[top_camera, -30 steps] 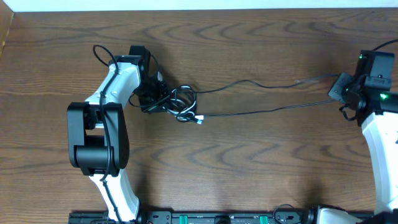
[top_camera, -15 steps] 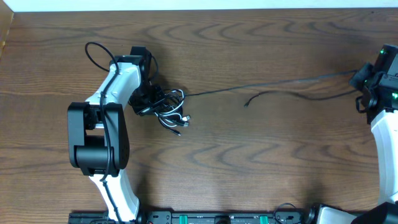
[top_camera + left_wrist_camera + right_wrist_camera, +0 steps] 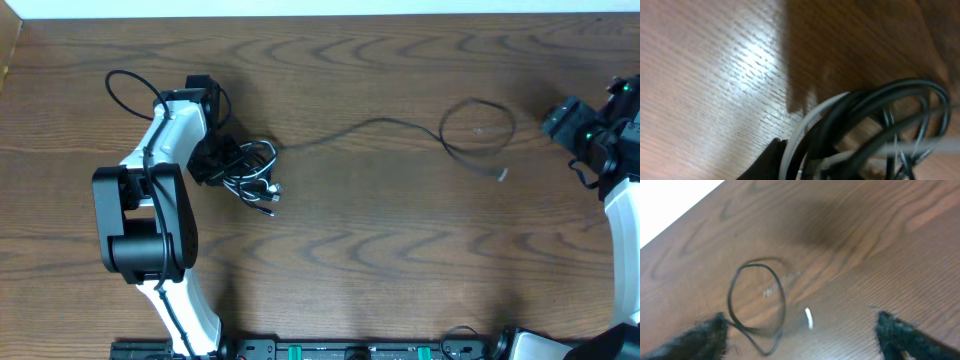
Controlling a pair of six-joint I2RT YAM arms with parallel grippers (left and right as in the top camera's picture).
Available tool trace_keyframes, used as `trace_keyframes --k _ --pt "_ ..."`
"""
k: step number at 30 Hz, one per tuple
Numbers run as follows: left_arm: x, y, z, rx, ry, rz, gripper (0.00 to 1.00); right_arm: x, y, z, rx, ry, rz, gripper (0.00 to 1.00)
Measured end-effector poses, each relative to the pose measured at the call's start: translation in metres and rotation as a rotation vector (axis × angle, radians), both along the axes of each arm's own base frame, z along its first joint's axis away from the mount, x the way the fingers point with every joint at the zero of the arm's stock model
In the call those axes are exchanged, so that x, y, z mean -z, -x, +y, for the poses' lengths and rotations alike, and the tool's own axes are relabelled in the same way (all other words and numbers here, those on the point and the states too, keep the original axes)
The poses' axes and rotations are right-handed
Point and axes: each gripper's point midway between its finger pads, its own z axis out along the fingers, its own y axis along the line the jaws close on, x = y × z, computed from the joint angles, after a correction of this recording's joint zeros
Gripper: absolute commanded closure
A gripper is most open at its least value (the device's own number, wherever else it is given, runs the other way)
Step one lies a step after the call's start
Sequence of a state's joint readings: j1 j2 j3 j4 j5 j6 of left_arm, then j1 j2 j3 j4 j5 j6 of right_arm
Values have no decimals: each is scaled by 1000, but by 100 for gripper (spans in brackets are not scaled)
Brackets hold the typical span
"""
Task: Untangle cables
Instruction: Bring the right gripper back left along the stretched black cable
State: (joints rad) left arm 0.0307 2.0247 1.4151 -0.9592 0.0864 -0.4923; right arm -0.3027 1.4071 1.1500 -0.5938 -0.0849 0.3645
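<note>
Lying at the left side of the wooden table (image 3: 400, 260), the cables (image 3: 250, 172) formed a small tangled bundle, and the left gripper (image 3: 212, 160) was pressed against its left edge. In the left wrist view only one dark fingertip (image 3: 771, 159) showed under the coils, so it was not possible to tell if the jaws were clamped on a strand or slack. Inside the bundle the white cable (image 3: 805, 125) lay wound together with the black cable (image 3: 380, 124). The black one ran out to the right across the table, made an open loop (image 3: 478, 127) and finished in a small pale plug end (image 3: 503, 175). Further right, the right gripper (image 3: 558, 122) had its fingers spread wide with nothing between them, a little apart from the loop. Both cords seemed light, thin and very soft, so they would probably slide and spring back when pulled. A good hold seemed to be near a plug, or on one single strand at the edge of the knot. No brand, label or writing could be read anywhere.
</note>
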Motion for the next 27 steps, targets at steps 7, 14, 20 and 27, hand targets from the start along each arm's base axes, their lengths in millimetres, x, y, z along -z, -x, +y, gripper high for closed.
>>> trace_keyframes --k 7,14,20,27 --pt "-1 -1 -15 81 96 -11 35 8 -4 19 -97 12 27 1" --pt "-13 -4 -41 158 256 -56 34 24 -19 69 -279 -27 42 1" --pt "-79 -13 -49 190 286 -248 35 37 -26 109 -405 -83 53 1" --pt "-114 -13 -51 204 285 -344 36 41 -26 156 -543 -162 47 9"
